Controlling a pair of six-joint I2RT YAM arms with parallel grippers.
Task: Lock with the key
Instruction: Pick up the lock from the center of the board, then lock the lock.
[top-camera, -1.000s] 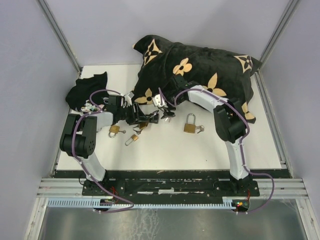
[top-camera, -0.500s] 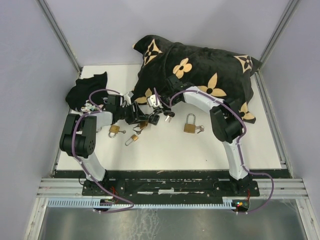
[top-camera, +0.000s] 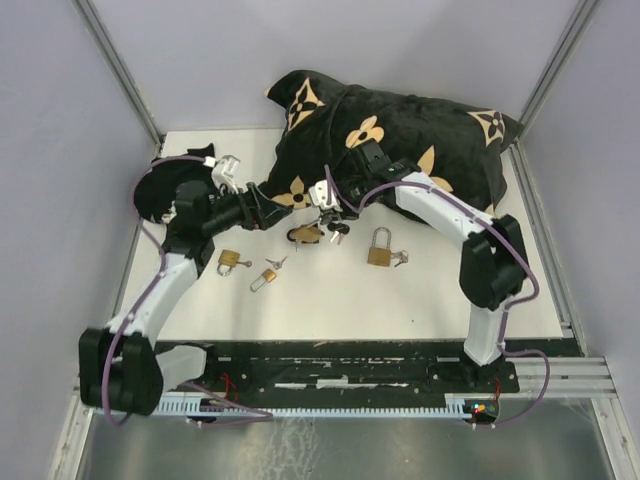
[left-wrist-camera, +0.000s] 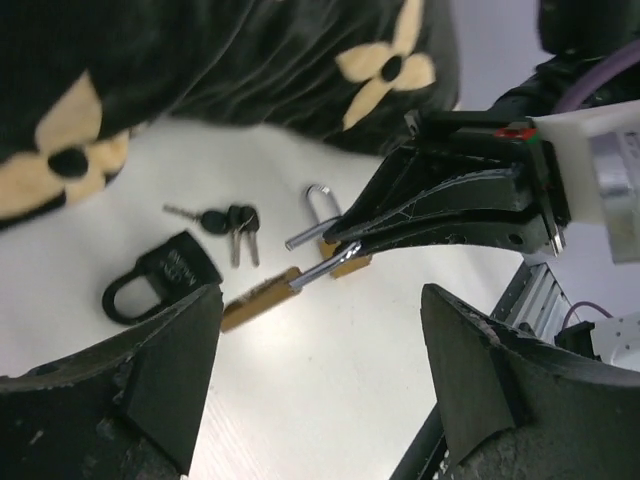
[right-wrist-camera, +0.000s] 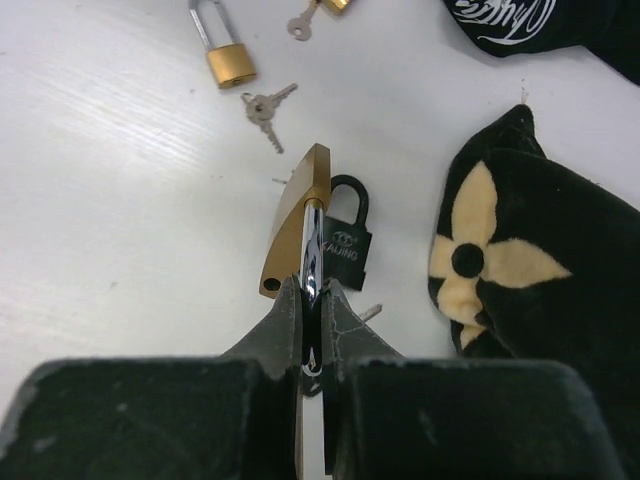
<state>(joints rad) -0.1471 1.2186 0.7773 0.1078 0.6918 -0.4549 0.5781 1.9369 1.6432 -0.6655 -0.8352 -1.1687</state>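
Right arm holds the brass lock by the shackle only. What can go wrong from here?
The right gripper pinches only the shackle, so the brass padlock may swivel or slip. The black padlock lies close beside it; lowering may knock it. The left gripper is open and empty; the keys lie by the black padlock, so picking them may disturb it.

Bolted to the black base plate, the left arm and right arm are made of white tube-like links joined by rounded black motor housings. A thin purple cable loops out beside the plate and runs up each arm, and a small red light glows just below the plate's right end. The fingers are matt black wedges.
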